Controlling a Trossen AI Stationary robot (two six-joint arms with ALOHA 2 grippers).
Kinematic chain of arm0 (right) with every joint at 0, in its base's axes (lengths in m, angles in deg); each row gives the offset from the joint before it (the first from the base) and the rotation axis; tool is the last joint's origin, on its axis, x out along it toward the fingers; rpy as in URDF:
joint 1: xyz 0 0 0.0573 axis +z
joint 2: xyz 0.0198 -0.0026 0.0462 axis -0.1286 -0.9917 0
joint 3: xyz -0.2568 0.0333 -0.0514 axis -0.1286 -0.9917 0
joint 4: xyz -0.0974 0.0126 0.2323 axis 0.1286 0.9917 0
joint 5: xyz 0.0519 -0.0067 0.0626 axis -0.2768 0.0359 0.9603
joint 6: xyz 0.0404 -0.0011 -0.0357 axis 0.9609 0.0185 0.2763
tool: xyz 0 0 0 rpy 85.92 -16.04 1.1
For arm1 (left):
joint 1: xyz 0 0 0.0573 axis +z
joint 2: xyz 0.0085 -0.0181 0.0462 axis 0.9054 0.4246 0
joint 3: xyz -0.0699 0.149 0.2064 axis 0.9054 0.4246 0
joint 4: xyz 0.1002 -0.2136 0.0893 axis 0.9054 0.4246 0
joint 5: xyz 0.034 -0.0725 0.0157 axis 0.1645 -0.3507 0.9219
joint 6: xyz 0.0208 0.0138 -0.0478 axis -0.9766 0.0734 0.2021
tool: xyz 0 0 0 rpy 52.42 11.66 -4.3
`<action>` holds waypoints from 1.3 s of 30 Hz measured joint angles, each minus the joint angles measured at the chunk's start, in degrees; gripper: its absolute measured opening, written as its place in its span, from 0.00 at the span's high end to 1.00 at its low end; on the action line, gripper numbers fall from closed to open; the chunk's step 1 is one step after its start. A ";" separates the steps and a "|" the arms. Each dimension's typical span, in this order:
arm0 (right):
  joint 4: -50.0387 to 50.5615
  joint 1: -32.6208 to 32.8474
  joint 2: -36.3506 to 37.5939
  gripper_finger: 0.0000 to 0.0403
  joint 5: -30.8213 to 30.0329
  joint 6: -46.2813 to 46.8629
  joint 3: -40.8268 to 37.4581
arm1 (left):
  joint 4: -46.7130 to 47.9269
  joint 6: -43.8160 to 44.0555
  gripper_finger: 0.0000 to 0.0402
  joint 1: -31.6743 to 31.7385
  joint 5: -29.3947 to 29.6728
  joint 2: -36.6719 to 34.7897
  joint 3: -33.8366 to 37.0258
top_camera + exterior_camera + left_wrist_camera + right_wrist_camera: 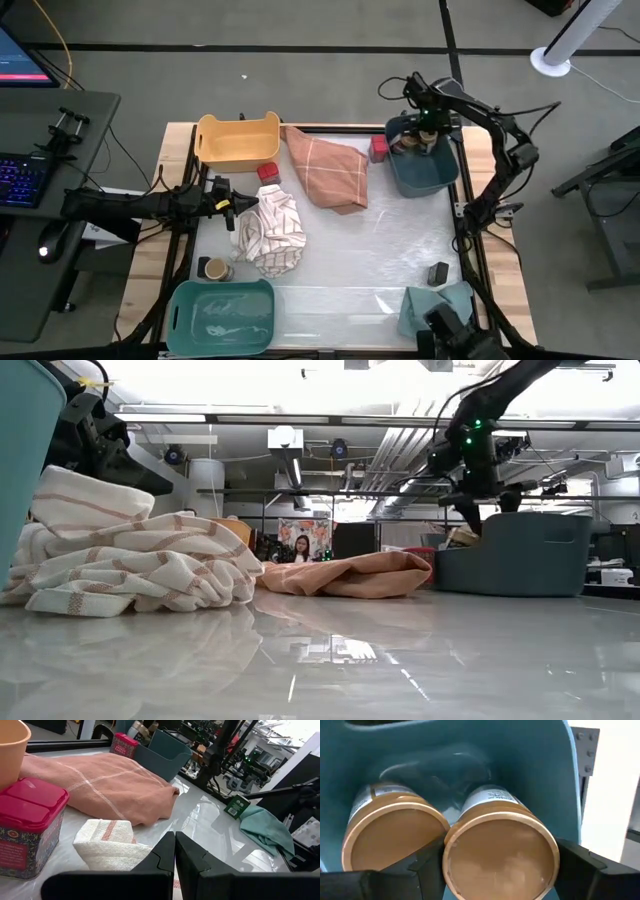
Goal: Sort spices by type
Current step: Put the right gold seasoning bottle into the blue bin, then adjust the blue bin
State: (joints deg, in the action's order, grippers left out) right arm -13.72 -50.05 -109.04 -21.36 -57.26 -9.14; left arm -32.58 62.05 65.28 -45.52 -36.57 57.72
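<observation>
Jaws flank tan-topped jar [500,855], blue bin [425,170]

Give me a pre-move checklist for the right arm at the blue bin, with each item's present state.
1. Right gripper inside the blue bin: ok.
2. Fingers either side of the tan-topped jar: ok.
3. Jar resting on the bin floor, ready for release: cannot tell.
4. Second jar already in the same bin, beside the first: ok.
5. Left gripper shut and parked over the striped cloth, away from the bin: ok.
6. Spices left to sort: not ok; a red-topped tin, a jar by the teal bin and a black block are out.
</observation>
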 joint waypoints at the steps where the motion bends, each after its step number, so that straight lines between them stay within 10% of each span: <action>1: -1.01 -0.30 0.54 0.33 0.57 -0.06 -0.34 | 0.00 0.00 1.00 -0.02 0.02 0.02 0.00; 25: -7.56 -1.06 3.07 0.33 6.83 -4.05 -0.97 | 0.00 0.00 1.00 0.00 0.00 0.02 0.00; 32: -7.76 -1.08 3.18 0.09 6.74 -4.36 -0.95 | 0.00 0.00 1.00 -0.02 0.00 0.02 0.00; 39: -8.60 -1.08 3.18 0.06 6.65 -5.58 -0.93 | 0.00 0.00 1.00 0.00 0.01 0.02 0.00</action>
State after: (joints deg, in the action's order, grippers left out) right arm -22.32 -51.13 -105.86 -14.71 -62.84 -10.06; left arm -32.58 62.05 65.27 -45.51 -36.55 57.72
